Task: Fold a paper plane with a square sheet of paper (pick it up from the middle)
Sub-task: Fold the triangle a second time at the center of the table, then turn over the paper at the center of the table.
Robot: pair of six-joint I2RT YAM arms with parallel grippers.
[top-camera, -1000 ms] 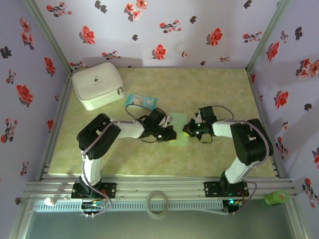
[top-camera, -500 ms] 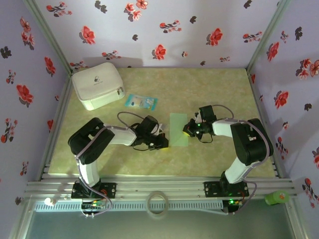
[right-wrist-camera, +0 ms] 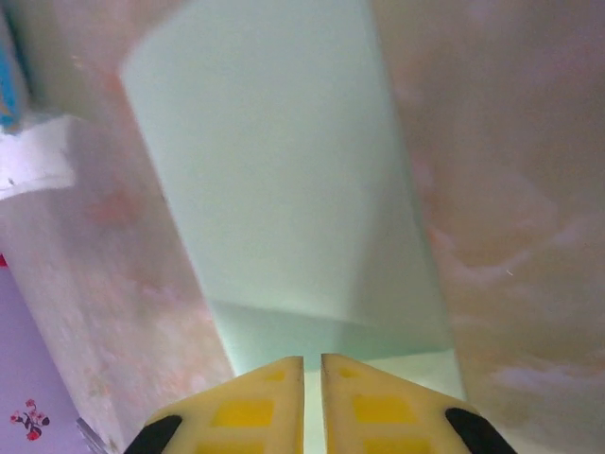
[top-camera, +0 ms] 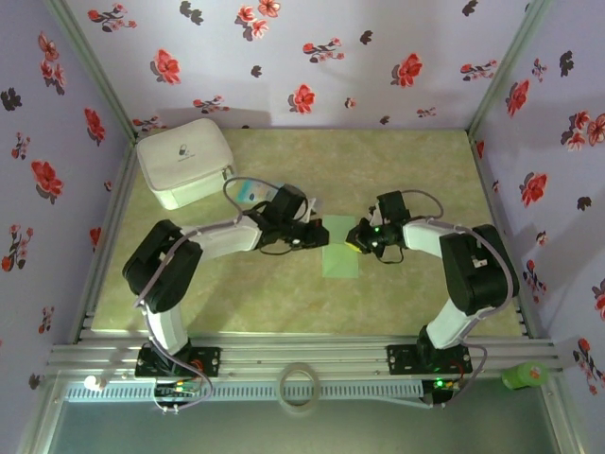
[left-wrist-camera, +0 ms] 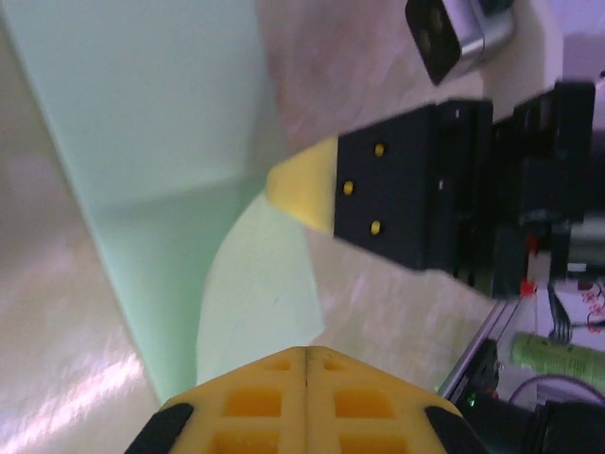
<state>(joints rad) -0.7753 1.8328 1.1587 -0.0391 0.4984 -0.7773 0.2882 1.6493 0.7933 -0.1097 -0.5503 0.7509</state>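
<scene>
1. The table [top-camera: 416,170] has a pale, yellow-green marbled top, seen from above as a wide panel inside flowered walls, with a metal rail along its 6 o'clock edge.
2. A white zipped pouch [top-camera: 186,161] sits flat in the 10 o'clock corner, close to the side wall.
3. A small blue-and-white packet [top-camera: 248,189] lies just beside the pouch on its 4 o'clock side. It is partly covered, so little of it shows.
4. The square sheet of paper [top-camera: 340,251], pale mint green, lies near the middle of the table, slightly towards 4 o'clock. It reads as a narrow rectangle with its long edges running 12 to 6. The wrist views show a crease across it [right-wrist-camera: 284,218], and a lighter flap [left-wrist-camera: 260,284] curls up from the surface.
</scene>
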